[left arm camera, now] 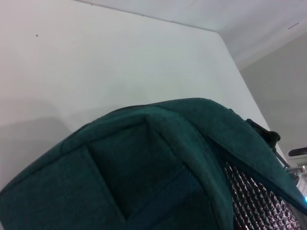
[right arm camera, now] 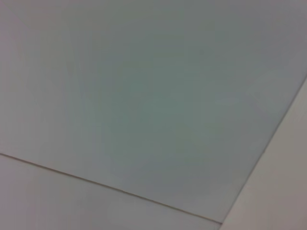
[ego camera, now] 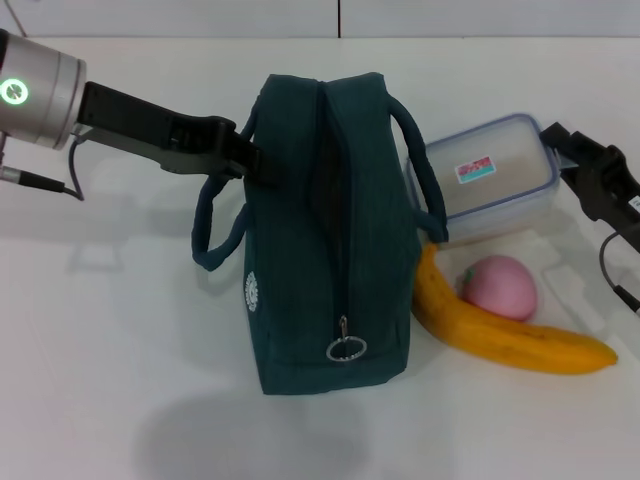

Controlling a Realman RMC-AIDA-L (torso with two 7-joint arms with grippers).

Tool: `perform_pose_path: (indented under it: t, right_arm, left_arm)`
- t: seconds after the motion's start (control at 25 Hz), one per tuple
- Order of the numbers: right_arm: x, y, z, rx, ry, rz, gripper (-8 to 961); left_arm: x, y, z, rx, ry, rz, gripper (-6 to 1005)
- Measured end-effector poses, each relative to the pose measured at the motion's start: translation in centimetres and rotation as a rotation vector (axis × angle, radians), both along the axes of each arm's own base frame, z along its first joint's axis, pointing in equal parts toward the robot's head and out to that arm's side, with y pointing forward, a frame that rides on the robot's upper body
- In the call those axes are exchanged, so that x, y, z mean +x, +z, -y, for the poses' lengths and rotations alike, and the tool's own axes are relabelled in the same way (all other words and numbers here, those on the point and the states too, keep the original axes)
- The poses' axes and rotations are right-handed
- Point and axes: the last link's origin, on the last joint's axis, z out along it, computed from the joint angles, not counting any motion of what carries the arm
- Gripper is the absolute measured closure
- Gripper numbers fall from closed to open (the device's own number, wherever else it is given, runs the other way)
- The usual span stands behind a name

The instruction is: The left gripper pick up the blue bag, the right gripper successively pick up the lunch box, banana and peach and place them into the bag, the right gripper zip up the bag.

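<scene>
The blue bag (ego camera: 320, 230) stands in the middle of the white table, its zipper slit running along the top to a silver ring pull (ego camera: 346, 348). My left gripper (ego camera: 252, 162) reaches in from the left and meets the bag's upper left side by the left handle (ego camera: 208, 225). The lower half of the left wrist view is filled by the blue bag (left arm camera: 158, 167), with its silver lining (left arm camera: 259, 201) showing. The lunch box (ego camera: 490, 180) lies to the right of the bag. In front of it lie the peach (ego camera: 500, 287) and the banana (ego camera: 510, 335). My right gripper (ego camera: 565, 150) grips the lunch box's right end.
The white table (ego camera: 120, 330) stretches bare to the left and in front of the bag. A cable (ego camera: 40, 182) hangs under the left arm. The right wrist view shows only a pale flat surface (right arm camera: 144, 96) with seams.
</scene>
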Motion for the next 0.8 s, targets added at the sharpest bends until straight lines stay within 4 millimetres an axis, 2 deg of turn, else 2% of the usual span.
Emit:
perform_pose_path:
  t: [0.16,0.4,0.8]
  right_arm:
    - [0.1,0.5,0.3,0.019,0.002,-0.029,750]
    - [0.1,1.3,0.3,-0.007,-0.016,-0.162,757]
    - [0.2,1.5,0.3,-0.021,-0.064,-0.261,790]
  left_arm:
    - [0.1,-0.2,0.0,-0.002,-0.001,0.003,949]
    - [0.4,-0.1,-0.2,0.006,-0.007,0.005,949]
    - [0.5,-0.1,-0.2,0.010,-0.009,0.007,949]
